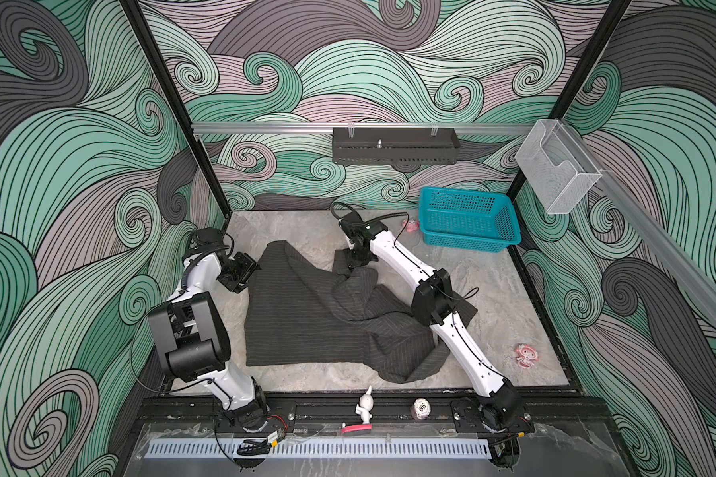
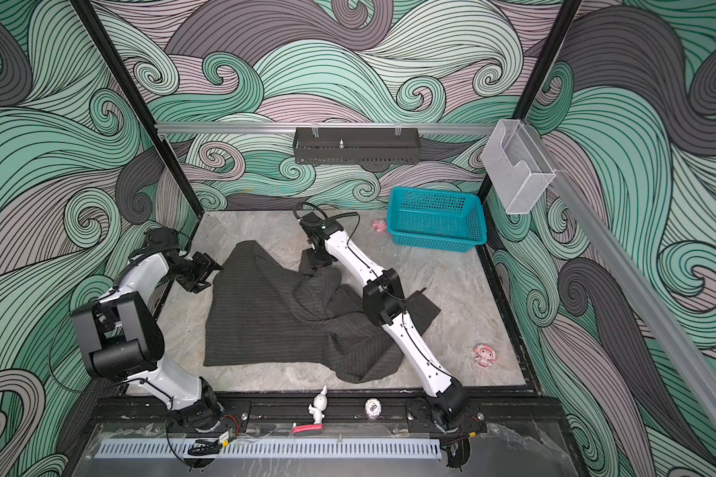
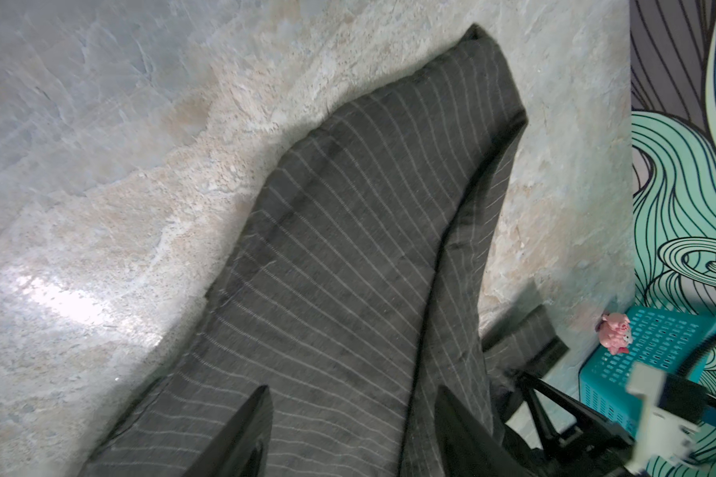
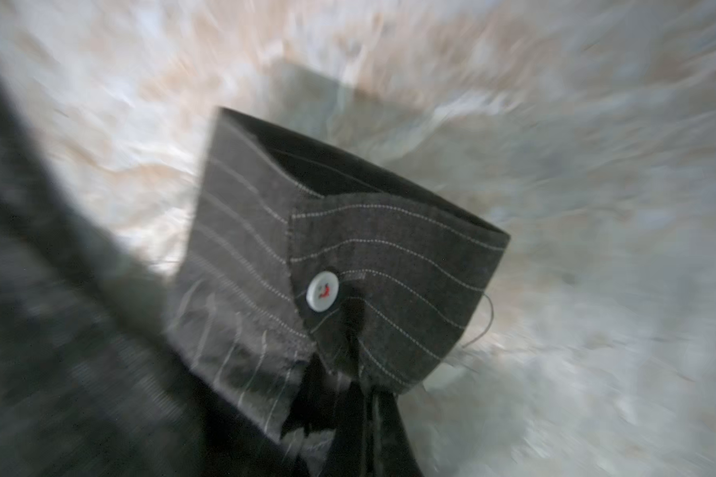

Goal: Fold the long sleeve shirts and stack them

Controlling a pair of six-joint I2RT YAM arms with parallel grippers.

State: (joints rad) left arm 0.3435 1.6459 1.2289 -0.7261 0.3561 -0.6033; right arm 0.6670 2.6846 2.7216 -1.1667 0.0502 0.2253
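right wrist view is showing the right gripper (image 1: 358, 264) clamping shut on the shirt (image 1: 306, 322) by its cuff (image 4: 348, 268); the shirt is lying mid worktop (image 1: 492, 289), left gripper (image 1: 240, 273) hovering open and empty at its left edge.

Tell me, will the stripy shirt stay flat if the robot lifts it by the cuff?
Probably not: the shirt lies in soft bunched folds, so it should droop and trail. The buttoned cuff holds a tube shape, so it seems a bit stiffer. It likely won't slip easily, because the weave looks rough.
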